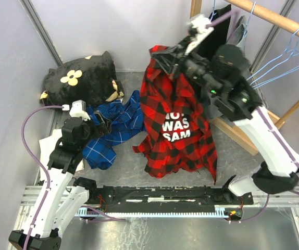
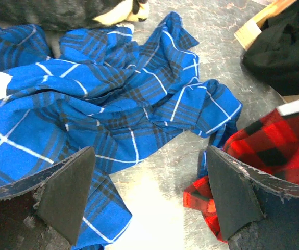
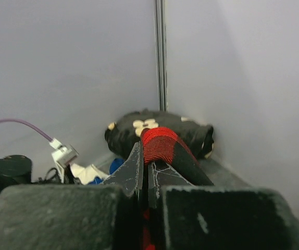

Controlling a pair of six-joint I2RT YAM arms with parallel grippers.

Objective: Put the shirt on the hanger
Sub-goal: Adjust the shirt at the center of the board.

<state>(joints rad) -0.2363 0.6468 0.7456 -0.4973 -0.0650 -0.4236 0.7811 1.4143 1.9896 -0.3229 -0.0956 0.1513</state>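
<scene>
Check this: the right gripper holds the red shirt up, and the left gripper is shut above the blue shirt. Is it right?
No: the left gripper is open, not shut; the left wrist view shows its jaws wide apart above the blue shirt. The right gripper does hold the red shirt up.

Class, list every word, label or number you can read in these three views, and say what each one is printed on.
"WAS": white block letters on the red-and-black plaid shirt, top view.
"SAM": the line below it, same shirt.
"NO": the line above; a fold seems to hide its end, so more letters may follow.
Nothing else is readable: the blue plaid shirt and both wrist views show no text.
</scene>
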